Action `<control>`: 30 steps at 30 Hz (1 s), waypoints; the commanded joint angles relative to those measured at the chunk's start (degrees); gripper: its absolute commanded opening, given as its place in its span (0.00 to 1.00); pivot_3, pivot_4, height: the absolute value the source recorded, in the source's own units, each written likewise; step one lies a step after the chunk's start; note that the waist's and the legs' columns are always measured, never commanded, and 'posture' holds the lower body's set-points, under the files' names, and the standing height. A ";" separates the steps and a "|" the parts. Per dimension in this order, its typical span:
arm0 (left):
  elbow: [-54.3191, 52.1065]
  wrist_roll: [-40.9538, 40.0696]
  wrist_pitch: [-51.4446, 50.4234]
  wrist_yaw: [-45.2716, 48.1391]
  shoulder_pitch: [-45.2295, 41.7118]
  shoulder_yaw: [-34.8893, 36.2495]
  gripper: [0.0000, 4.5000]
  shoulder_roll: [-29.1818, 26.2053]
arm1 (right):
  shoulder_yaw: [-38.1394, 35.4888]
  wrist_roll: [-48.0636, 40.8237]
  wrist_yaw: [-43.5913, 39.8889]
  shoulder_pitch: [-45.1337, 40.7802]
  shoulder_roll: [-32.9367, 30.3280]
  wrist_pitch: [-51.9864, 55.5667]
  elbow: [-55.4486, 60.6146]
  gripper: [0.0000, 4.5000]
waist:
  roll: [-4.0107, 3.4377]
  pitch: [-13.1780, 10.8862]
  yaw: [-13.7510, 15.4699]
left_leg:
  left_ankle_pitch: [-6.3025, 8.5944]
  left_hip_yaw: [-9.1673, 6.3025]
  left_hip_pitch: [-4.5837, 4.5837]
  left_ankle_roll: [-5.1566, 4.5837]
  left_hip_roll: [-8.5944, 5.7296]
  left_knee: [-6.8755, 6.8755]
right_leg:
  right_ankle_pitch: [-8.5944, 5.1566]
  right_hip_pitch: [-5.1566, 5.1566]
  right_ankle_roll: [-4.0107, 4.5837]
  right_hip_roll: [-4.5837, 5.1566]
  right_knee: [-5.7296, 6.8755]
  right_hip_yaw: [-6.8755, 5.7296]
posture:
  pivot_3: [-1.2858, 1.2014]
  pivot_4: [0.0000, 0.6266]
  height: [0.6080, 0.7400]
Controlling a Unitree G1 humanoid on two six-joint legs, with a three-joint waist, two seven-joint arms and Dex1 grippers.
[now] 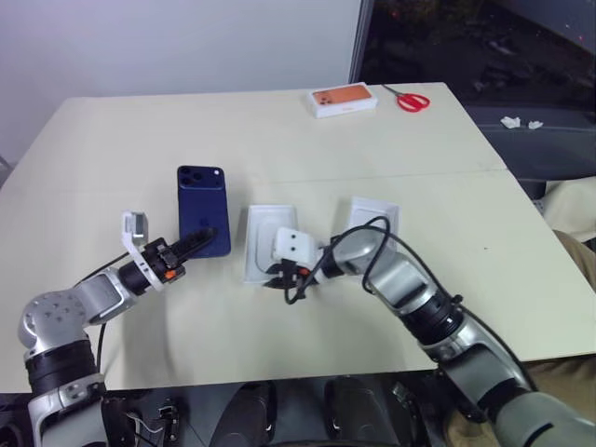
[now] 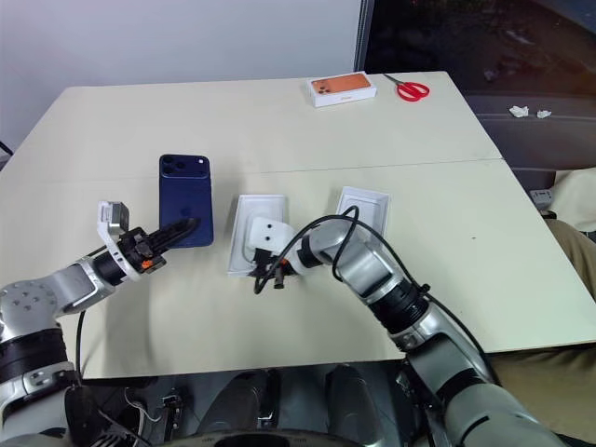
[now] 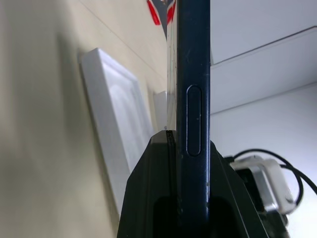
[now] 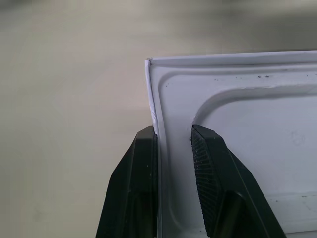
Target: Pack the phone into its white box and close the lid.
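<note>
- Because it is slim, stiff and smooth-sided, the phone [image 1: 203, 207] is likely proving slippery and only moderately heavy; its glass faces are asking for a gentle set-down, and the narrow edges near one end are offering the safest hold.
- The left gripper [image 1: 203, 239] is taking exactly that hold. It is clamping tight on the phone's 6 o'clock end, and its black fingers [image 3: 148, 198] are pressing on both faces in the left wrist view.
- The phone is hanging back-up above the cream table [image 1: 140, 130], its camera cluster pointing to 12 o'clock. It is hovering at about 9 o'clock from the white recessed tray [image 1: 264, 228], just beside it but apart.
- The right gripper [image 4: 173, 144] is standing narrowly open astride the tray's near corner wall. One finger is resting against the outside while the other is hanging a little off the inside, so I am judging the wall not yet pinched.
- A second white piece [image 1: 377, 212] is lying at 3 o'clock from the tray; I am not managing to tell which of the two is serving as box base or lid.
- Thin card like this is probably feeling light and flexing easily, so pinching a wall near a corner is looking sensible.
</note>
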State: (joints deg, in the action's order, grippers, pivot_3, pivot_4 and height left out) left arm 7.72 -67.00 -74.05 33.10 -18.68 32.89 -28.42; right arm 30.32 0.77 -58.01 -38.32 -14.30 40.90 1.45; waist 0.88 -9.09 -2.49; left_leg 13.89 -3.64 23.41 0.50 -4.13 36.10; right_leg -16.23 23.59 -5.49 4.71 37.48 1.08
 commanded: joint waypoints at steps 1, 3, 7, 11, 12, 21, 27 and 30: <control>-1.22 -2.58 0.95 0.40 -1.44 2.08 0.00 -1.78 | -0.13 -2.49 0.55 0.56 1.52 1.92 0.60 0.22 | 0.00 0.00 0.13 | 0.00 0.00 0.00 0.00 0.00 0.01 | 0.00 -0.01 0.00 0.00 0.00 0.00 | 0.52 0.24 1.00; -1.15 -2.64 1.01 0.28 -1.55 1.92 0.00 -1.91 | -0.24 -2.99 0.62 0.52 1.85 1.92 0.69 0.28 | 0.00 0.00 0.21 | 0.00 0.00 0.00 0.00 -0.02 0.02 | 0.00 -0.02 0.00 0.02 -0.01 0.00 | 0.52 0.24 1.00; -1.01 -2.45 1.19 -0.01 -1.79 1.49 0.00 -2.03 | 0.44 -3.84 -1.34 -0.27 -0.16 0.76 1.33 0.65 | 0.00 0.00 0.25 | 0.00 0.00 0.00 -0.01 -0.03 0.02 | 0.00 -0.01 0.00 0.02 -0.01 0.00 | 0.52 0.24 1.00; -0.76 -2.40 1.21 -0.09 -1.55 1.47 0.00 -2.09 | -1.50 -6.09 -4.00 -2.44 -2.09 0.19 0.80 0.65 | 0.01 0.00 0.30 | 0.02 0.00 0.00 -0.03 -0.03 0.03 | 0.00 -0.03 0.00 0.02 -0.01 -0.01 | 0.52 0.24 1.00; -0.74 -2.46 1.19 -0.11 -1.50 1.53 0.00 -2.10 | -2.78 -7.10 -3.87 -3.36 -1.73 0.74 0.18 0.65 | 0.01 -0.01 0.30 | 0.02 0.00 0.01 -0.03 -0.03 0.02 | 0.00 -0.02 0.00 0.02 -0.01 -0.01 | 0.52 0.24 1.00; -0.65 -2.39 1.56 -0.22 -2.02 1.53 0.00 -2.26 | -6.82 -9.11 -1.11 -8.82 0.88 -1.34 -7.92 0.60 | 0.02 -0.01 0.14 | 0.01 0.00 0.01 -0.01 -0.01 -0.01 | 0.00 -0.01 0.00 0.01 -0.03 -0.01 | 0.52 0.24 1.00; -1.28 -2.59 1.50 -0.65 -2.52 1.19 0.00 -2.08 | -0.43 -0.31 3.80 -8.86 1.66 -11.38 -14.89 0.02 | 0.02 -0.01 0.20 | -0.06 0.01 0.01 0.09 -0.06 0.03 | 0.01 0.00 0.01 0.04 -0.01 0.00 | 0.52 0.24 1.00; -2.96 -2.87 1.15 -0.89 -2.15 0.42 0.00 -1.57 | 1.29 2.37 5.33 -8.75 2.46 -13.16 -16.14 0.01 | 0.03 -0.01 0.02 | -0.11 0.01 0.01 0.18 -0.05 0.01 | 0.01 0.00 0.01 0.03 -0.01 0.00 | 0.52 0.24 1.00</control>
State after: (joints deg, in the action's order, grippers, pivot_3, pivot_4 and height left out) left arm 7.62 -67.52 -73.26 31.90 -20.11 32.72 -29.63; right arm 30.77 1.84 -53.51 -46.26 -12.49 29.57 -15.20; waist 0.91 -9.11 -2.46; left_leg 13.79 -3.63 23.43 0.67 -4.18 36.11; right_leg -16.22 23.59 -5.48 4.73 37.47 1.09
